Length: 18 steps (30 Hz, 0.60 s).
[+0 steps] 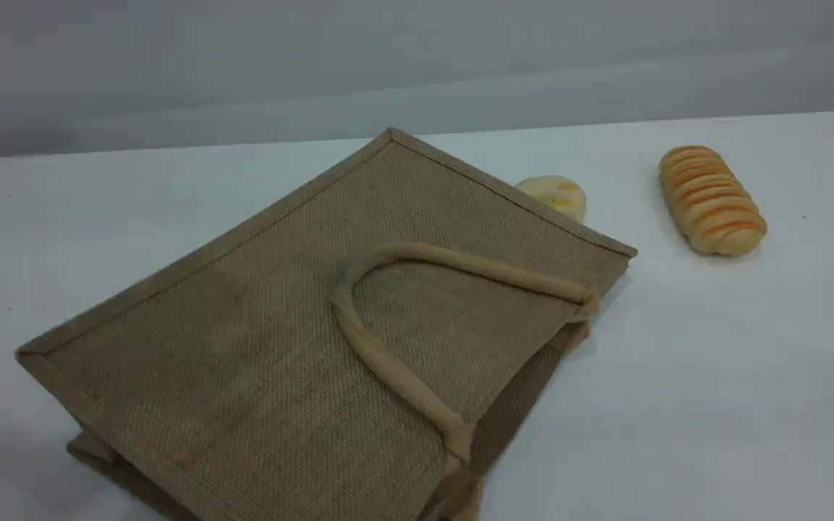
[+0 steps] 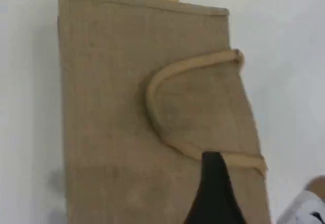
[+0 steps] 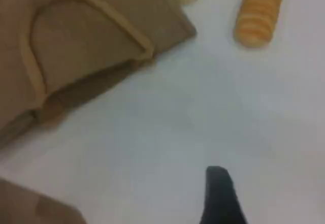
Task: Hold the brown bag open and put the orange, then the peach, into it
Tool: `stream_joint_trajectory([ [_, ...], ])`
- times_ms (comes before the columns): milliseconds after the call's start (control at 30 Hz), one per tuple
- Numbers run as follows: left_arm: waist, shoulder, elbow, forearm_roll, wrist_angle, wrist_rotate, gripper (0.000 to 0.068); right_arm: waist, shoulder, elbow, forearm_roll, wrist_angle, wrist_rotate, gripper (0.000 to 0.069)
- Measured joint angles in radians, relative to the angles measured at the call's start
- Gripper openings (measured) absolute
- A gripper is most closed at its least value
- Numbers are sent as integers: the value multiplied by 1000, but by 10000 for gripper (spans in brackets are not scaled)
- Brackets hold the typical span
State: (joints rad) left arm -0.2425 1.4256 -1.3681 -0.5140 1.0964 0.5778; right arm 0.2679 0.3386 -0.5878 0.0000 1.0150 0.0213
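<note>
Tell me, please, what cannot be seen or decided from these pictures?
- Orange and peach: in no view.
- Bun: partly hidden behind the bag, scene view.
- Bag's mouth: cut by the bottom edge, scene view; inside not visible.
- Left gripper, right gripper: one fingertip each, wrist views.
- Loaf: blurred, right wrist view.

table (image 1: 714, 376): white, matte | wall (image 1: 417, 65): plain grey | light: soft, even

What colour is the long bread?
The bread loaf is pale yellow with orange stripes, clearest in the scene view.
</note>
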Motion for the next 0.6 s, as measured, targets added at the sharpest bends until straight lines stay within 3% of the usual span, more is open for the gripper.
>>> stream_joint_trajectory([
  [233, -1, -47, 1, 0, 108, -77, 457, 0, -209, 77, 0, 35, 0, 380],
  [600, -1, -224, 169, 43, 125, -147, 457, 0, -220, 83, 0, 49, 0, 380],
])
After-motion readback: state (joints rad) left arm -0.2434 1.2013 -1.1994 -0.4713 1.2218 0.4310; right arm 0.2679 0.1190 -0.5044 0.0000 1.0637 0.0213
